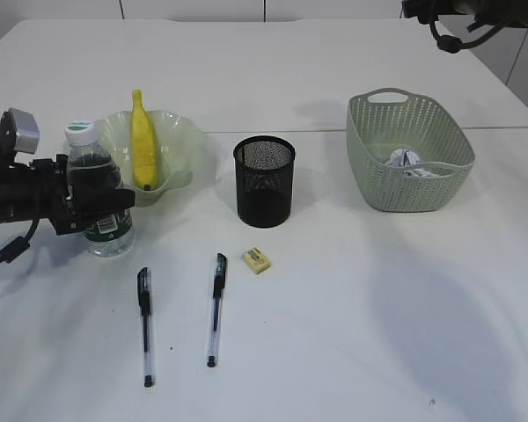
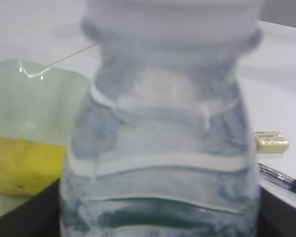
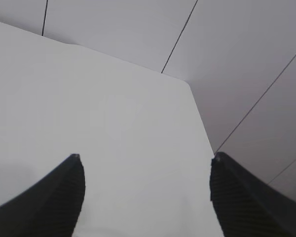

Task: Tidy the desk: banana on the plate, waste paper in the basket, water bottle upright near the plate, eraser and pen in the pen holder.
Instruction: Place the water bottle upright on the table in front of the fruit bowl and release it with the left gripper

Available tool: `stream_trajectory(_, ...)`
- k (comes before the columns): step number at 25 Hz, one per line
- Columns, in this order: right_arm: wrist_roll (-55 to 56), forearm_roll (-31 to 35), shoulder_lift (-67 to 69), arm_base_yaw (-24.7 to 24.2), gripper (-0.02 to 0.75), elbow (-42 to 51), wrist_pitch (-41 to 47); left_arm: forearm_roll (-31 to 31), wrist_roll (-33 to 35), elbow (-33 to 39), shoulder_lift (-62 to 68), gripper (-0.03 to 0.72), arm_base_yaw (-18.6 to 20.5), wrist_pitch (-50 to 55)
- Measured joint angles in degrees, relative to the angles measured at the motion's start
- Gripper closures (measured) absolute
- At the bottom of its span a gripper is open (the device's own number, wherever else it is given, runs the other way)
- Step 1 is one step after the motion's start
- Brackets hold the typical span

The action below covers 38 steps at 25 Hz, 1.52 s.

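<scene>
— Clear plastic first: where is the water bottle point(image 1: 90, 160)?
— Upright on the desk point(image 1: 352, 334), white cap up, just beside the plate point(image 1: 180, 141), at about 7 o'clock from it
— And the left gripper point(image 1: 106, 200)?
— It reaches in level from 9 o'clock, with a black finger on each side of the bottle at label height. The jaws stand fairly wide, but I cannot tell whether they press on the plastic or only flank it. The left wrist view is filled by the blurred bottle
— The right gripper point(image 3: 147, 158)?
— Spread wide, with nothing between its fingers, only bare white surface below
— The rest?
— The banana point(image 1: 143, 141) lies in the plate, one end poking over the rim at 12 o'clock. The pen holder point(image 1: 264, 180) stands mid-desk. The basket point(image 1: 405, 189) sits at 3 o'clock from it, with the waste paper point(image 1: 409, 163) inside. The eraser point(image 1: 256, 259) lies on the desk at 6 o'clock from the holder. The first pen point(image 1: 216, 308) and second pen point(image 1: 145, 325) lie at 7 o'clock, well apart from each other
</scene>
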Motion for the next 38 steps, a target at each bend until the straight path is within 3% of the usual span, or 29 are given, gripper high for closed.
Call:
stream_trajectory(12, 0.0, 0.0, 0.0, 0.0, 0.148, 0.0, -0.1, 1.1, -4.6, 0.0, -4.6, 0.176, 0.0, 0.3)
stream_trajectory(38, -1.6, 3.1, -2.5, 0.4, 0.148, 0.1, -3.2, 1.2, -7.6, 0.0, -11.1, 0.161, 0.5, 0.4)
